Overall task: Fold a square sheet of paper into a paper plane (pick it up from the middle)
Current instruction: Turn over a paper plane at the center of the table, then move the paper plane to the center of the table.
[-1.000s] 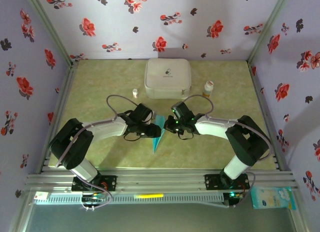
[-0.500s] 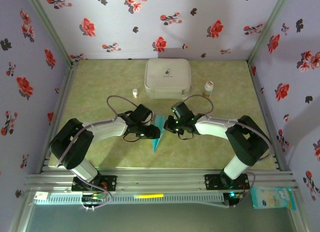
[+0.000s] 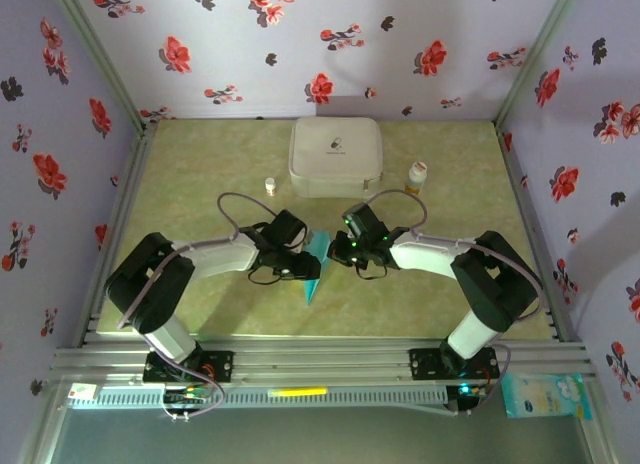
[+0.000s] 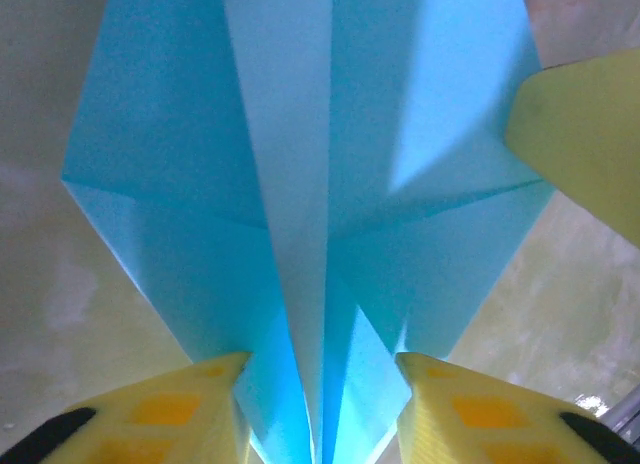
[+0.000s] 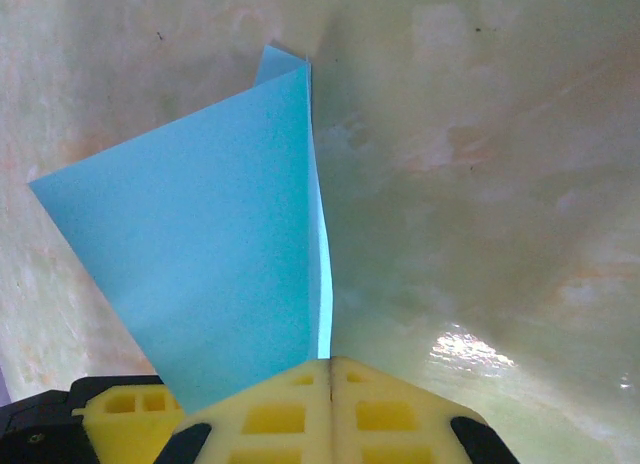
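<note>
Roughly centre frame in the overhead view, the paper plane (image 3: pixel 312 284) lies on the green mottled table (image 3: pixel 200 174), its pointed tip towards the bottom of the picture, between the two wrists. Left gripper (image 3: pixel 303 267) sits on its left side, right gripper (image 3: pixel 333 252) on its upper right edge. Left wrist view: the light blue paper runs up the frame with a centre crease and folded flaps spreading out towards the top. Its narrow end drops between the two yellow fingers (image 4: pixel 170 414), which stand apart. The flaps reach both inner faces, but I cannot tell whether they press or merely flank it. A yellow finger of the other arm lies at the upper right, over the paper's edge. Right wrist view: both yellow fingers meet with no gap, and one blue flap stands up out of the seam, tilting towards the upper left, so this hand is pinching the paper's edge. Further up the overhead frame, well apart from the plane, stands the white case (image 3: pixel 335 156), a small white bottle (image 3: pixel 270 185) just to its left and a white-capped orange bottle (image 3: pixel 417 176) to its right.
</note>
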Controlling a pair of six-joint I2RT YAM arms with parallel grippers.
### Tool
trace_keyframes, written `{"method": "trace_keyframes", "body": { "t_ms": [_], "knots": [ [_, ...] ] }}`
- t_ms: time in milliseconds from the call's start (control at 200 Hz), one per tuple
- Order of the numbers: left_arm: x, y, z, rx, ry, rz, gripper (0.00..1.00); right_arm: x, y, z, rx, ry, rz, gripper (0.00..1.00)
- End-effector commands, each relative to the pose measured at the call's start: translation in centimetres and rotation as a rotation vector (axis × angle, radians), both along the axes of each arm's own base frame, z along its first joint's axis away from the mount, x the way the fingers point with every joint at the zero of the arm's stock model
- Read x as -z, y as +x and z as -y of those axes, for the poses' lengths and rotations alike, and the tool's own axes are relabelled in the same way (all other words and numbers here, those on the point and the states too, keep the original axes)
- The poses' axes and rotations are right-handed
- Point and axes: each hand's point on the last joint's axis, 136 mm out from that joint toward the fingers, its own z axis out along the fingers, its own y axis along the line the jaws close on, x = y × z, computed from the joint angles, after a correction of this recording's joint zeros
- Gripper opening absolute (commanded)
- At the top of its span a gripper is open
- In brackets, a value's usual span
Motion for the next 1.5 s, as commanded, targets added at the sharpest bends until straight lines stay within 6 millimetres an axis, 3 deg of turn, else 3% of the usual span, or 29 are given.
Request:
{"method": "trace_keyframes", "body": {
  "t_ms": [0,730,910,1225,1360,1495],
  "knots": [
    [0.0,0.1,0.6,0.023,0.010,0.001,0.34,-0.5,0.3,-0.5,0.002,0.010,0.010,0.05],
    [1.5,0.3,0.0,0.055,0.156,0.040,0.14,-0.1,0.0,-0.2,0.002,-0.002,0.005,0.09],
    [1.2,0.6,-0.8,0.044,0.209,0.064,0.09,-0.7,0.2,0.1,-0.001,-0.014,0.028,0.21],
    [0.5,1.9,-3.9,-0.031,0.370,0.126,0.09,-2.0,0.7,5.3,0.111,-0.078,0.101,0.28],
    [0.8,2.0,-4.2,-0.043,0.405,0.115,0.10,-1.8,0.6,7.3,0.161,-0.071,0.101,0.28],
    [0.9,2.1,-3.7,-0.045,0.419,0.112,0.14,-1.8,0.4,8.1,0.177,-0.066,0.103,0.28]
  ]
}}
